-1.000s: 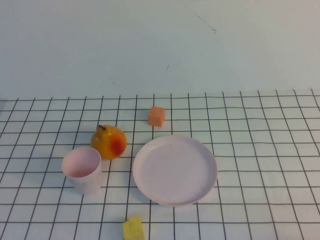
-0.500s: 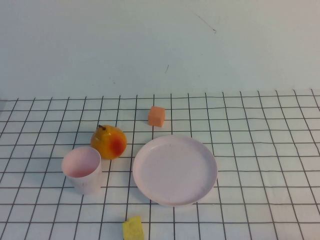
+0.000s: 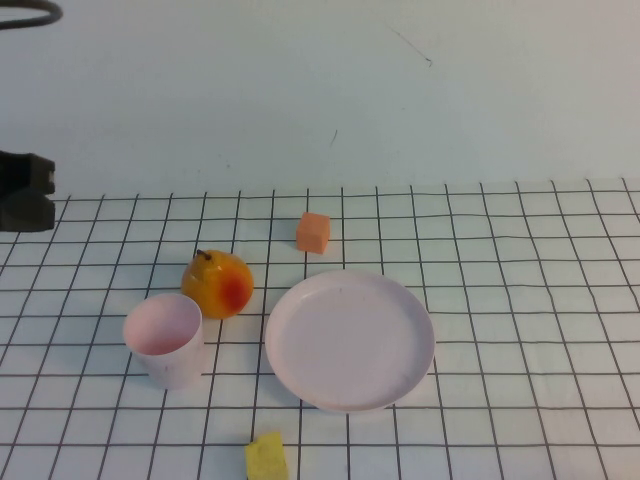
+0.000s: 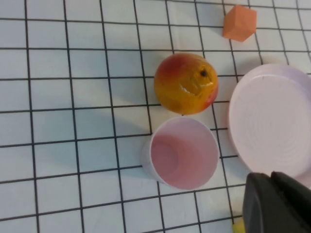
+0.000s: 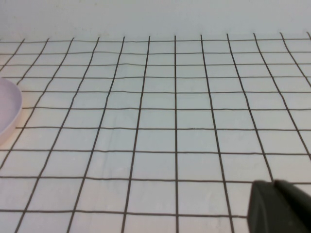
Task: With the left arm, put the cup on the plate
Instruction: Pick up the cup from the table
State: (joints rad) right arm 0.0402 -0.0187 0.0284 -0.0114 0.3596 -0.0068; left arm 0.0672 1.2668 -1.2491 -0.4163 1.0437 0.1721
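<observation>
The pale pink cup (image 3: 164, 338) stands upright and empty at the front left of the table, just left of the large pale pink plate (image 3: 349, 339). In the left wrist view the cup (image 4: 183, 152) is seen from above, beside the plate (image 4: 272, 121). My left gripper (image 4: 271, 175) is shut and empty, raised above the table and apart from the cup. Part of the black left arm (image 3: 25, 190) shows at the far left edge of the high view. My right gripper (image 5: 273, 183) is shut and empty over bare grid to the right of the plate (image 5: 8, 109).
A yellow-red pear (image 3: 217, 284) sits touching the cup's far side. An orange cube (image 3: 313, 232) lies behind the plate. A yellow cube (image 3: 266, 457) lies at the front edge. A black cable (image 3: 28, 13) loops in the top left corner.
The left arm and its cable have come into the high view at the far left edge. The cup, plate, pear and cubes have not moved.
</observation>
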